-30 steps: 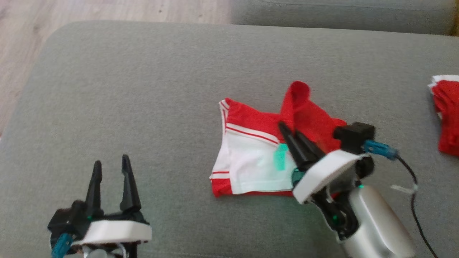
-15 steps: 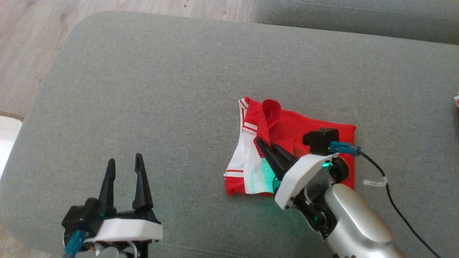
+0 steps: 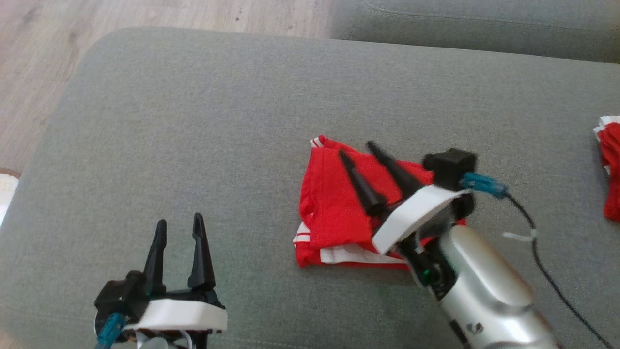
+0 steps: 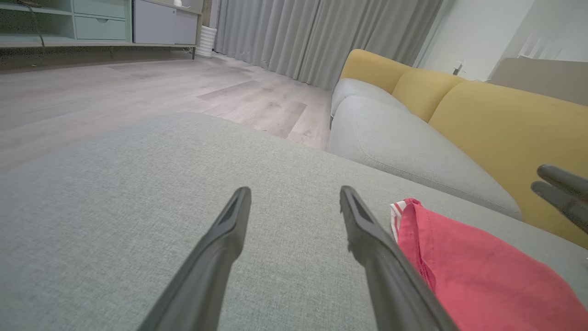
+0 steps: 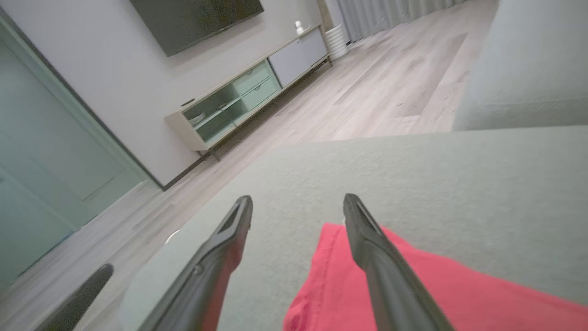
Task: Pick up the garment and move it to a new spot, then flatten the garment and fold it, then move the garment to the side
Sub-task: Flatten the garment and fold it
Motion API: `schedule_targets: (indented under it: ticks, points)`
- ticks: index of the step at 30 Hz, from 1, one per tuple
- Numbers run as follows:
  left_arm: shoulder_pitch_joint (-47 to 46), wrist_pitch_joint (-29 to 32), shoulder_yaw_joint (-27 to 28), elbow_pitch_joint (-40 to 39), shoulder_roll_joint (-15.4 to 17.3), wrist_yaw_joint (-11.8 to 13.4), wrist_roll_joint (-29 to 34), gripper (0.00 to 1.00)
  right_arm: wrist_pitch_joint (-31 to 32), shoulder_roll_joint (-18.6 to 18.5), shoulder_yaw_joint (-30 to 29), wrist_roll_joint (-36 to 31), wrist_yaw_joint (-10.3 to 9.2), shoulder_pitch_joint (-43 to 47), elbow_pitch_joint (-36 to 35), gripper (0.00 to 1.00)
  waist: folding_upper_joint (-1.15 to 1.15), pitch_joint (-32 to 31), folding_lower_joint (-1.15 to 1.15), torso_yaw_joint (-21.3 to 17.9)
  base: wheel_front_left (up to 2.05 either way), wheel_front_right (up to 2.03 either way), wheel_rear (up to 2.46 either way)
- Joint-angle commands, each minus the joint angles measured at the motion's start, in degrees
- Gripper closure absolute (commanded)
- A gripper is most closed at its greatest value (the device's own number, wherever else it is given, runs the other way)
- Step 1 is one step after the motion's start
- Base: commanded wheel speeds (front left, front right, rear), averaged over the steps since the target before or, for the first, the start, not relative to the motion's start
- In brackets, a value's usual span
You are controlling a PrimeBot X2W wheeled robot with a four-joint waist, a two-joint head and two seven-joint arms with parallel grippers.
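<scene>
The garment is a red piece with white stripes, folded over on the grey sofa cushion, red side up with a white layer showing at its near edge. Above it my right gripper stands open with nothing between its fingers. The right wrist view has the red garment under the open right gripper. My left gripper is open at the lower left, apart from the cloth. In the left wrist view the garment lies to the right of the open left gripper.
Another red and white cloth lies at the cushion's right edge. A second grey cushion is behind, with yellow backrests. Wooden floor lies beyond the left edge. A black cable trails from my right wrist.
My right gripper has opened and let go of the red flap, which now lies folded over the white part. The camera has shifted slightly.
</scene>
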Motion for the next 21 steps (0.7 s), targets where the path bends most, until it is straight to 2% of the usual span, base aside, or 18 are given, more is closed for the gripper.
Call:
schedule_targets:
  ticks: [1,5,12,18,21]
  points:
    - [-2.0,-0.5,1.4,-1.6,0.2,-0.1,0.8,0.0,-1.3,0.7,-1.4,-2.5,0.39,-2.4,-1.8,0.0,0.0,-0.1,0.0,-0.4,0.0,0.0,0.0]
    - [-1.9,-0.4,1.2,-1.8,0.3,0.0,0.8,0.0,-2.6,0.7,-8.1,-8.5,0.39,-1.2,-2.4,0.0,0.0,-0.5,0.0,-1.4,0.0,0.0,0.0]
    - [-2.2,0.0,0.7,-1.9,0.6,0.2,1.0,0.0,-4.4,0.7,-19.4,-17.6,0.39,5.5,-7.4,0.0,0.0,-1.9,0.0,-3.3,0.0,0.0,0.0]
    - [-2.0,0.4,0.3,-1.0,0.6,0.3,0.8,0.0,-5.0,0.7,-25.3,-24.9,0.39,13.3,-11.7,0.0,0.0,-4.0,0.0,-5.2,0.0,0.0,0.0]
    - [-1.3,0.5,0.1,-0.2,0.7,0.3,0.7,0.0,-5.6,0.7,-27.4,-25.9,0.39,17.3,-13.0,0.0,0.0,-5.3,0.0,-5.9,0.0,0.0,0.0]
